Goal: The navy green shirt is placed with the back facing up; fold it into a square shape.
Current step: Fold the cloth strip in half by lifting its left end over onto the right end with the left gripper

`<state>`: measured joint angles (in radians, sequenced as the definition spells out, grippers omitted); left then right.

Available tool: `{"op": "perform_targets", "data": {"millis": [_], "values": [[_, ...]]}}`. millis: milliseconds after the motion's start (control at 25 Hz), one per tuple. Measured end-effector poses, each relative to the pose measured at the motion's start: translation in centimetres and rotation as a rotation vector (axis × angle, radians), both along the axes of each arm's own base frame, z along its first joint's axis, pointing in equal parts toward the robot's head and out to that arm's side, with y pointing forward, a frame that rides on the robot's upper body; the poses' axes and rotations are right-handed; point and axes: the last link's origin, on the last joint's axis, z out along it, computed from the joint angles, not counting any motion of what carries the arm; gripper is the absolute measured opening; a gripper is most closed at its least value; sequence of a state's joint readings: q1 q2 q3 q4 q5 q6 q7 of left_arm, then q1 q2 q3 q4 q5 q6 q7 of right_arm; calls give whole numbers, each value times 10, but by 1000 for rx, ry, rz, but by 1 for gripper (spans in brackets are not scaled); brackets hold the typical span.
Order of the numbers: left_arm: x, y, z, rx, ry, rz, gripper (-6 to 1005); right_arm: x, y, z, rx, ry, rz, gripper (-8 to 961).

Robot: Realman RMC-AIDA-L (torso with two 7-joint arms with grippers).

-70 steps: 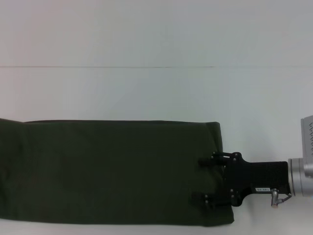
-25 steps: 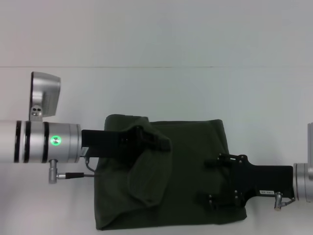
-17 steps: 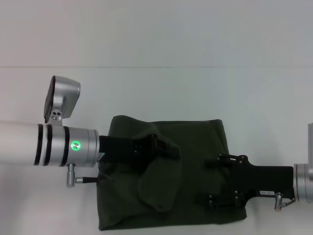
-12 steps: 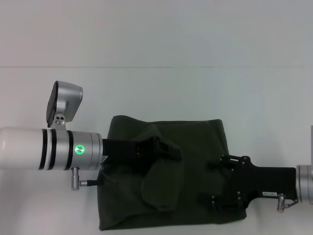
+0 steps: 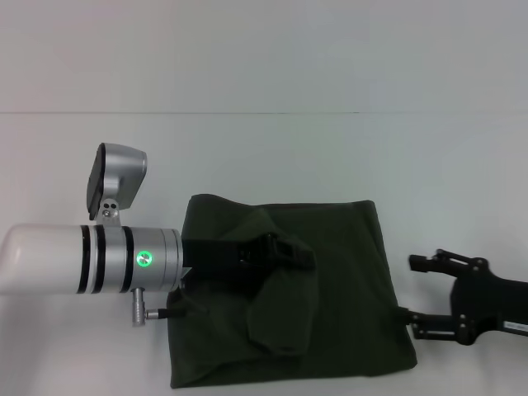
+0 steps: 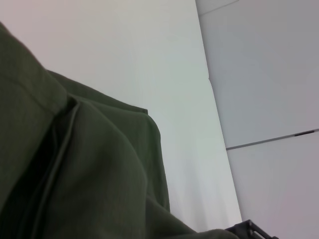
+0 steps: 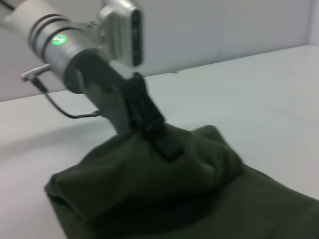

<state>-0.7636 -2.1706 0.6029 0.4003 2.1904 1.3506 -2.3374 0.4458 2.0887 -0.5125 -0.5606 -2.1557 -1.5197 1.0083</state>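
Pinching a raised fold of the navy green shirt (image 5: 346,280), left gripper (image 5: 285,252) fingers closed, right gripper (image 5: 422,289) fingers spread, beside it.

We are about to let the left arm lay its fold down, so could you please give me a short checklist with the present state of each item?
1. Left hand shut on the navy green shirt: ok, a bunch of cloth hangs from it.
2. Right hand off the shirt: ok, open, just past the shirt's right edge.
3. Landing area on the shirt's right half unobstructed: ok.
4. Carried cloth smooth: not ok, it droops in a bunched lump.
5. Shirt's far and right edges straight: ok; near edge nearly straight, also ok.
6. Table around the shirt: ok, bare white surface.
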Motion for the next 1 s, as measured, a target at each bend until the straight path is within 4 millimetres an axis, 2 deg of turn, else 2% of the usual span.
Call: {"op": "perform_targets", "data": {"millis": [280, 640, 1000], "values": [[1, -1, -4, 0, 1, -8, 82, 16, -11, 14, 69, 22, -68, 916], [14, -3, -6, -36, -39, -41, 82, 18, -12, 14, 81, 27, -80, 916], [25, 3, 15, -28, -108, -70, 83, 17, -10, 11, 72, 21, -75, 915]]}}
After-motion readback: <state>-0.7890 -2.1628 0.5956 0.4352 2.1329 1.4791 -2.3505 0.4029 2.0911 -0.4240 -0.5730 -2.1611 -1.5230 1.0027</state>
